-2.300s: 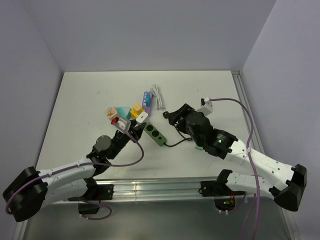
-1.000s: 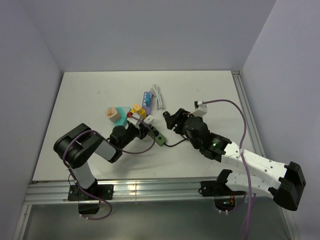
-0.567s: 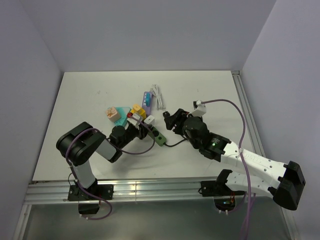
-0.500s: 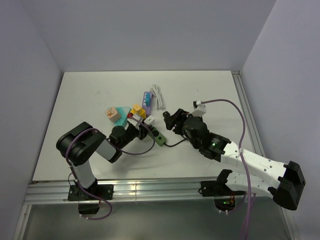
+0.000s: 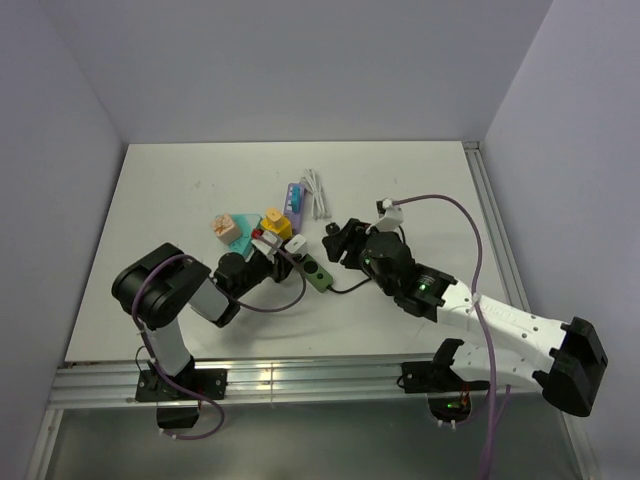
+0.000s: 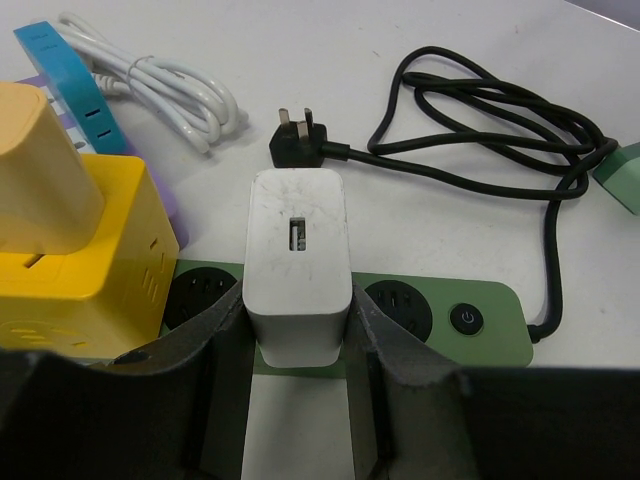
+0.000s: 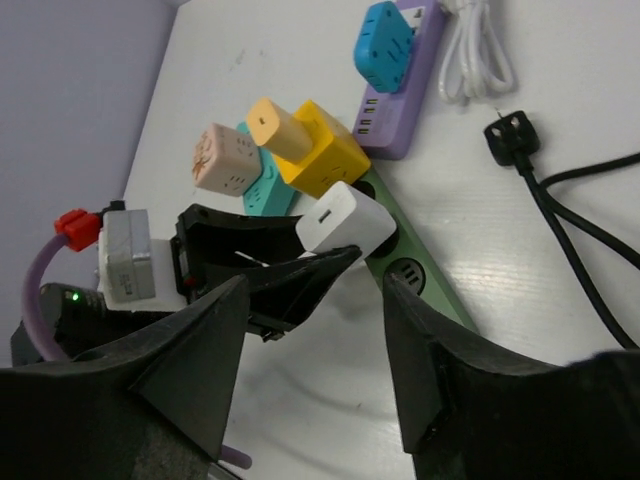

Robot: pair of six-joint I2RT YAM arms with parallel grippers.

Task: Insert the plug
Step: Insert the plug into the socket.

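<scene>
The white plug [image 6: 297,260] is a blocky charger, and my left gripper [image 6: 298,322] is shut on its sides. It stands on the middle socket of the green power strip [image 6: 490,325]; how deep its pins sit I cannot tell. From above, the plug [image 5: 298,242] is over the strip's [image 5: 320,275] middle, with the left gripper [image 5: 282,251] low beside it. My right gripper [image 5: 338,238] hovers open just right of the strip. In its wrist view, the right gripper [image 7: 315,345] frames the plug [image 7: 345,222] and the strip [image 7: 425,285], holding nothing.
A yellow cube adapter [image 5: 274,223] with a beige plug touches the strip's left end. Behind it are a purple strip [image 5: 294,198] with a blue adapter, a white coiled cable [image 5: 318,192] and a teal-and-pink adapter pair [image 5: 231,227]. The strip's black cord [image 6: 480,150] loops right.
My right gripper has moved left and farther out, closer to the green strip, still open. My left gripper, shut on the plug, has moved down to the strip.
</scene>
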